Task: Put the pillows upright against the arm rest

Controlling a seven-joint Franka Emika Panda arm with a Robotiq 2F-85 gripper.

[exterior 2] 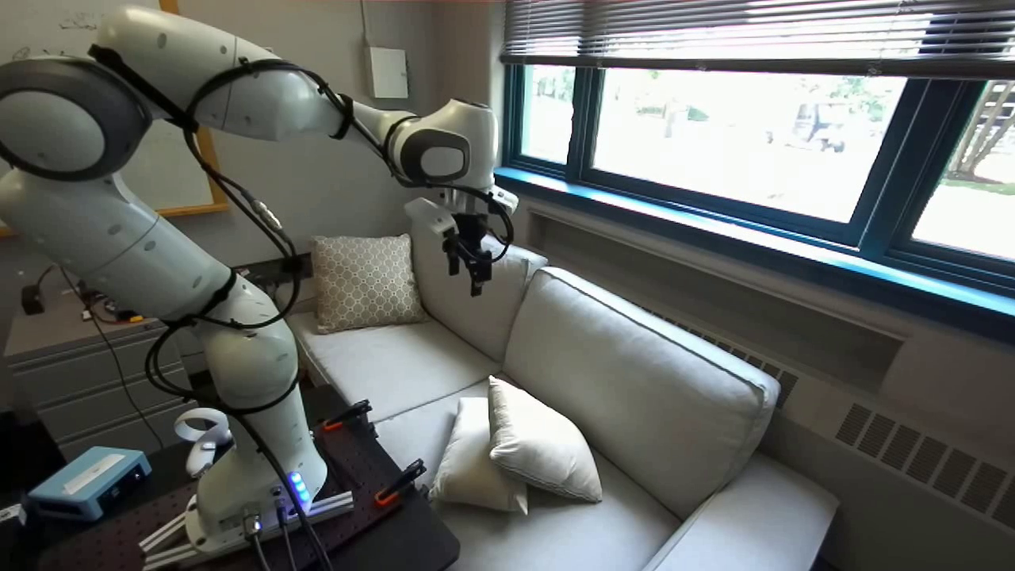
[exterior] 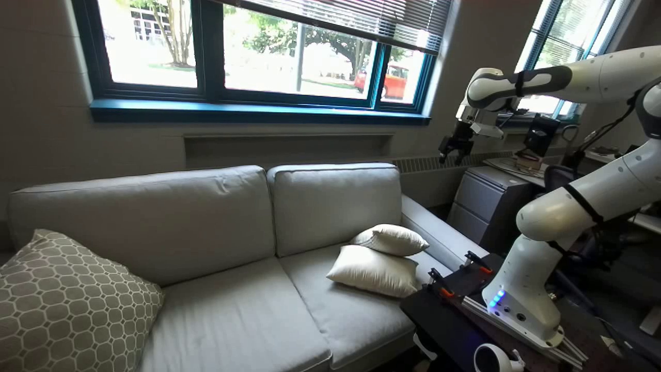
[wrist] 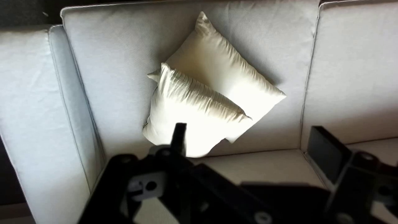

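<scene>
Two cream-white pillows lie on the sofa seat by the arm rest (exterior: 439, 232). The smaller pillow (exterior: 391, 239) rests tilted, partly on top of the larger pillow (exterior: 373, 271). In the wrist view a strip of seat shows between the smaller pillow (wrist: 199, 115) and the arm rest (wrist: 34, 109); the larger pillow (wrist: 224, 65) is partly covered. High above the sofa, my gripper (exterior: 451, 161) points downward, apart from both pillows. Its fingers (wrist: 325, 152) stand wide apart with nothing between them, as the gripper (wrist: 251, 143) shows in the wrist view.
Upright back cushions (exterior: 335, 206) line the sofa behind the pillows. A big lattice-patterned pillow (exterior 2: 365, 281) stands at the sofa's far end. The black table (exterior 2: 412, 531) under the robot's base borders the seat, with clamps (exterior 2: 400, 482) on its edge.
</scene>
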